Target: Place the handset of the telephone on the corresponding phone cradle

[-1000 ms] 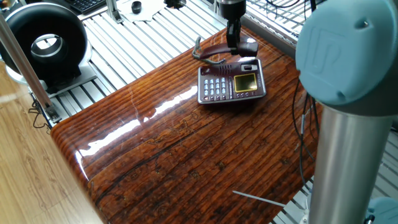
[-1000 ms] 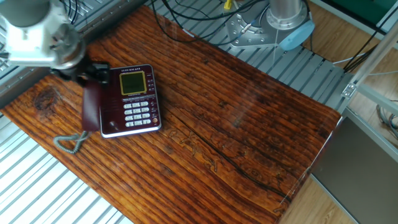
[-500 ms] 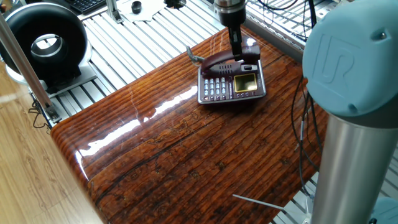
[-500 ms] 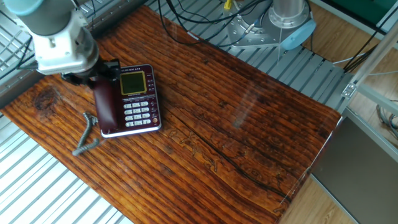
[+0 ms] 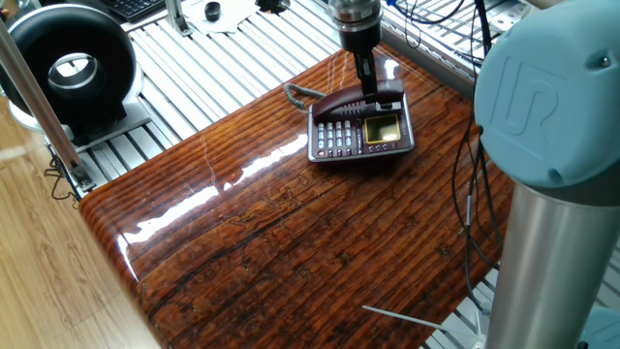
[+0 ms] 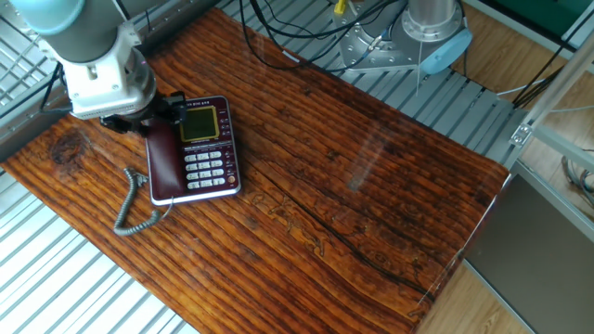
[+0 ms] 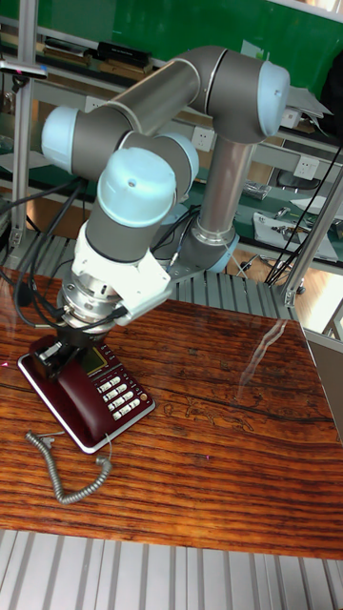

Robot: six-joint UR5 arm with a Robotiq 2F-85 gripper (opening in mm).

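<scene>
The dark maroon telephone (image 5: 363, 136) sits near the far edge of the wooden table (image 5: 291, 242), keypad and yellow-green display facing up. The glossy maroon handset (image 5: 334, 100) lies lengthwise over the phone cradle along the base's top edge, which it hides. My gripper (image 5: 370, 94) comes straight down and is shut on the handset nearer its display-side end. From the other side, the handset (image 6: 162, 169) covers the base's left strip under the gripper (image 6: 153, 116). The coiled grey cord (image 6: 135, 209) trails onto the wood. In the tall view the handset (image 7: 71, 400) rests along the base's left edge below the gripper (image 7: 50, 359).
A black ring-shaped device (image 5: 68, 58) stands on the slatted metal bench at far left. A thin white rod (image 5: 407, 315) lies near the table's front right corner. The arm's grey column (image 5: 547, 252) fills the right foreground. Cables hang behind the table's right edge.
The gripper carried the handset from behind the base sideways over the cradle strip and lower. The cord dragged along with it and now lies closer to the phone.
</scene>
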